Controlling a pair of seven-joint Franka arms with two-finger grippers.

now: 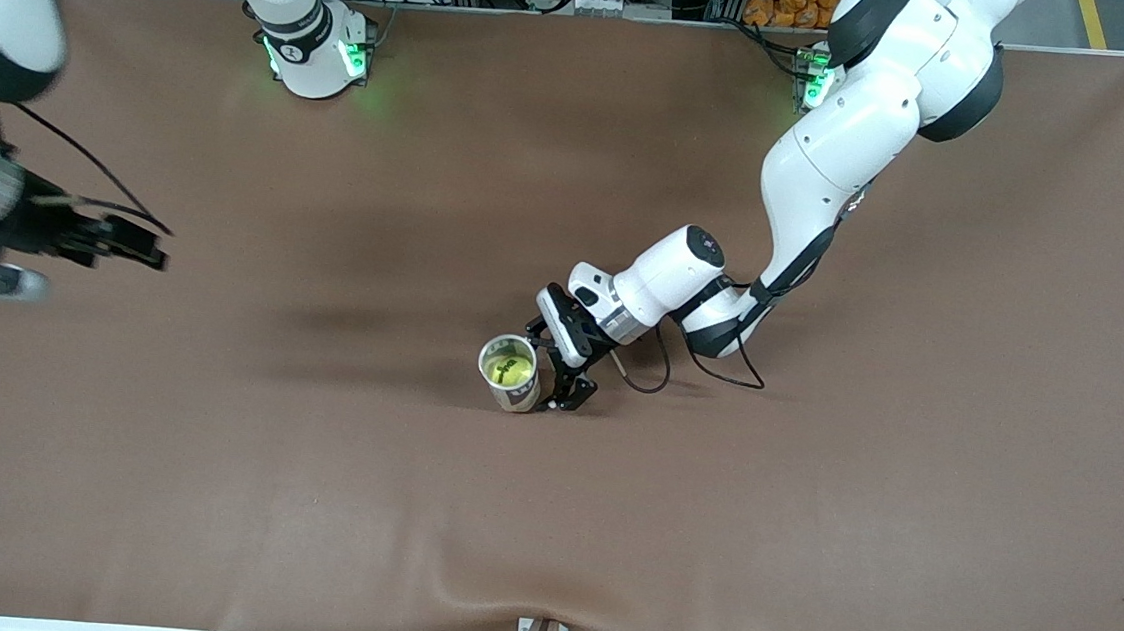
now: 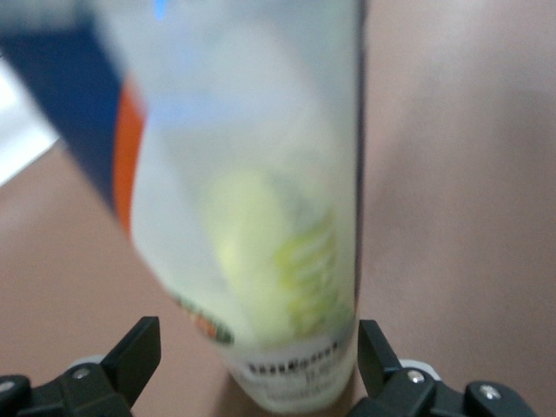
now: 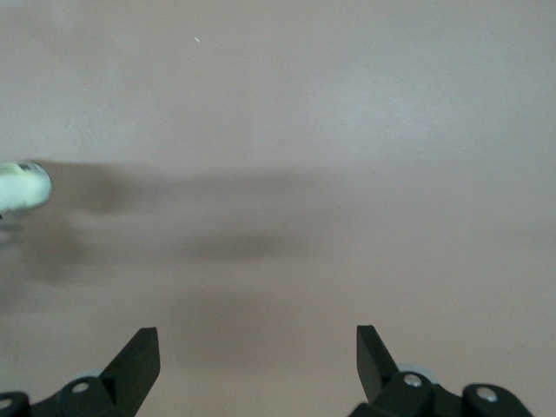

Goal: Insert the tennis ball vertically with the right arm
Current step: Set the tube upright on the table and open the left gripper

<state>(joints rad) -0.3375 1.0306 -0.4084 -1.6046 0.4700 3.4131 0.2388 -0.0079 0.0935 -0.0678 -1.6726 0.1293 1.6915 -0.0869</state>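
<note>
A: Where was the tennis ball [image 1: 508,365], and how would it handle?

B: It sat inside the upright clear can [image 1: 511,376], visible through the open mouth. The ball looked light, felted and slightly springy, so it should grip well and resist slipping. The can looked thin-walled and light, likely to tip or dent under a hard squeeze.

A: Where was the can relative to the fingers?

B: It stood between the spread fingers [image 2: 135,352] of the left gripper [image 1: 562,381], partway up its wall. In the left wrist view both fingers stood clear of the wall, so nothing was pinched.

A: Where should a hold be taken?

B: For the ball, across its widest part from above. For the can, low on the wall with light pressure.

A: And the right gripper [image 1: 151,251]?

B: It hung over bare worktop [image 1: 805,535] at the right arm's end, well apart from the can, its fingers [image 3: 139,352] spread and empty. The right arm was moving.
</note>
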